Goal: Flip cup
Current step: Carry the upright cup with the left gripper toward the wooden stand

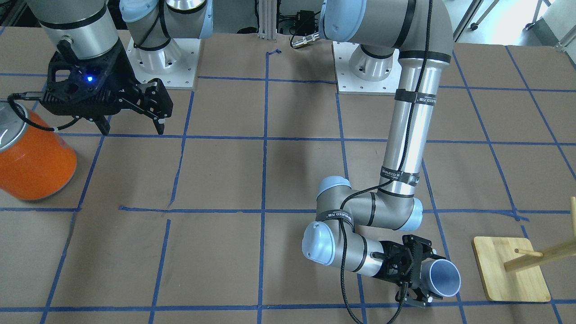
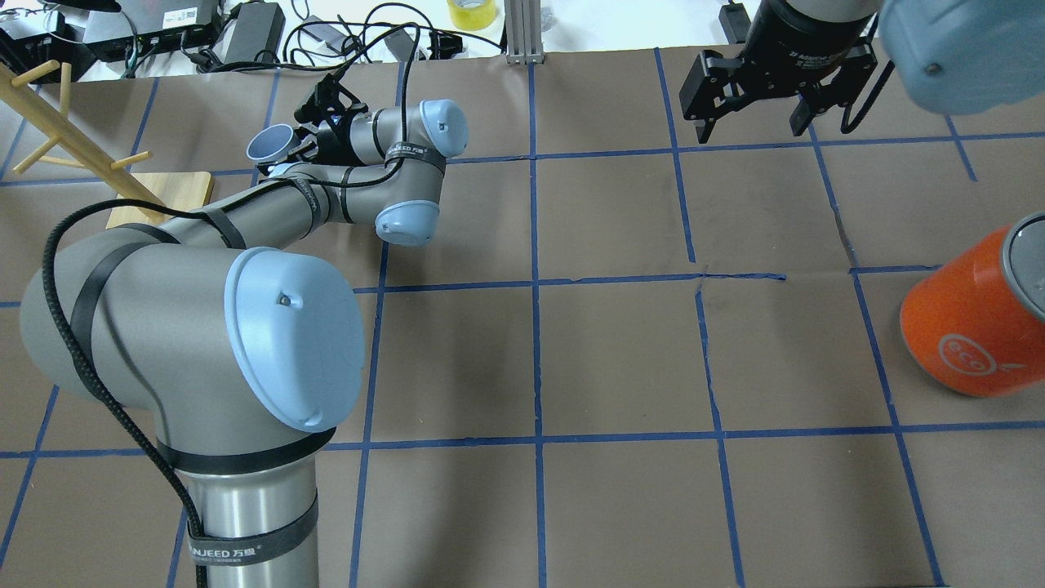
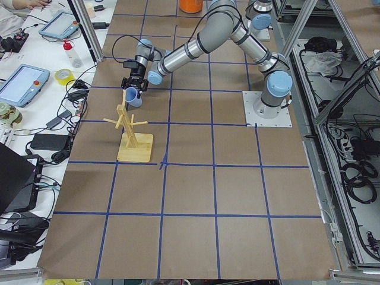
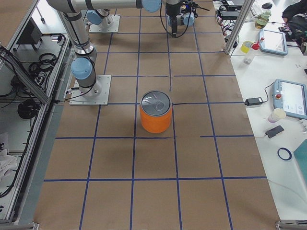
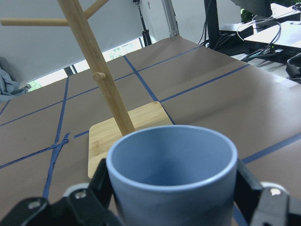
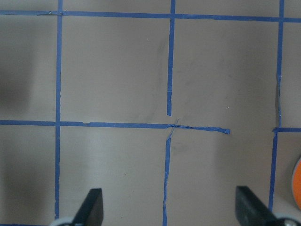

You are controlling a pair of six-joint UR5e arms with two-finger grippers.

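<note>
From across the table the left claw is clamping the cup upright, low beside the wooden rack; from overhead the right claw is hanging wide open, far off; I'd judge the wrist should be rolling slowly, grip firm.

Bright, even light; soft shadows

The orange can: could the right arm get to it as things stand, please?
Probably yes: the right gripper hangs open and empty, and nothing stands between it and the upright orange can nearby.
</note>
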